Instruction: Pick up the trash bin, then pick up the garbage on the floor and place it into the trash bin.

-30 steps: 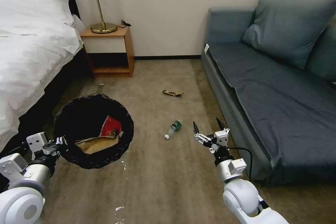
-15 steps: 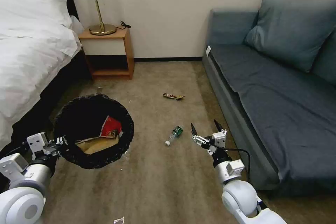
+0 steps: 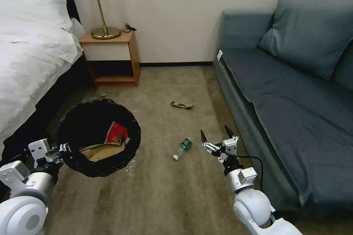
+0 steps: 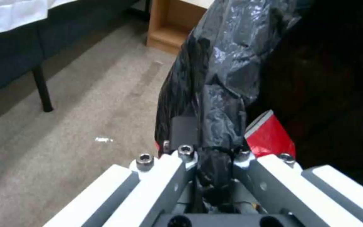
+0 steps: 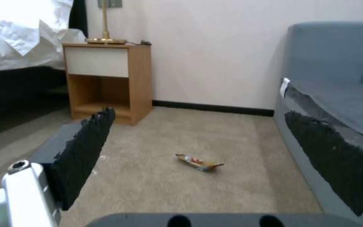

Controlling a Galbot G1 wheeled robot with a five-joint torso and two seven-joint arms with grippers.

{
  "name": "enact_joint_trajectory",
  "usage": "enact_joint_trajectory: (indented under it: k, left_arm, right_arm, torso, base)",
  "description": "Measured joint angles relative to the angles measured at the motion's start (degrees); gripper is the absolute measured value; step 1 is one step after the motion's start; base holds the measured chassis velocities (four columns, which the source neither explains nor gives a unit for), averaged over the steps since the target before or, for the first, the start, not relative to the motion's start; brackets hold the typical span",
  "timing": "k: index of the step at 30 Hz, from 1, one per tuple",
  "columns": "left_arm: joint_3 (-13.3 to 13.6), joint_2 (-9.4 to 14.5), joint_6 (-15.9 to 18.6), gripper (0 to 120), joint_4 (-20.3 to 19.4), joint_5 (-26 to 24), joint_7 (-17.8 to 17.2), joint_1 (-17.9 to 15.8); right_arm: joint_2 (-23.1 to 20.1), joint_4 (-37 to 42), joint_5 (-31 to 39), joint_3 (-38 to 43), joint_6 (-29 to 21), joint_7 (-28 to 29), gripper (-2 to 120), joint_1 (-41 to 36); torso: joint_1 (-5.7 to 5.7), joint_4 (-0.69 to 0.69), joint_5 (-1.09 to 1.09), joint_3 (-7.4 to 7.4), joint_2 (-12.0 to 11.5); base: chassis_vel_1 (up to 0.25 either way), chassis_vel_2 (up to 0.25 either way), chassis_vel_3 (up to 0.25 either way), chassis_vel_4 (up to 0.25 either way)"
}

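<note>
The camera has advanced, so the bottle (image 3: 183, 146) now lies just left of the wide-open right gripper (image 3: 215, 136). The trash bin (image 3: 98, 136) is held up by the rim, pinched in the left gripper (image 3: 63, 151).

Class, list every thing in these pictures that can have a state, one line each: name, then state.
trash bin: held off the floor, upright, part filled
left gripper: shut on the bin's rim
right gripper: open, empty
red-and-white snack wrapper: in the bin
brown paper bag: in the bin
plastic bottle: lying on the carpet
dark-and-gold wrapper: lying on the carpet
</note>
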Motion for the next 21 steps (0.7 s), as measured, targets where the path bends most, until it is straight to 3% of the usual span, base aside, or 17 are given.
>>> enact_joint_trajectory:
  k: [21]
  left_arm:
    - [0.1, 0.3, -0.1, 1, 0.7, -0.2, -0.1, -0.7]
  right_arm:
    - [-0.2, -1.4, 0.0, -1.8, -0.3, -0.2, 100, 1.1]
  torso:
    - [0.00, 0.01, 0.00, 0.00, 0.0]
  base:
    - [-0.083, 0.082, 0.084, -0.076]
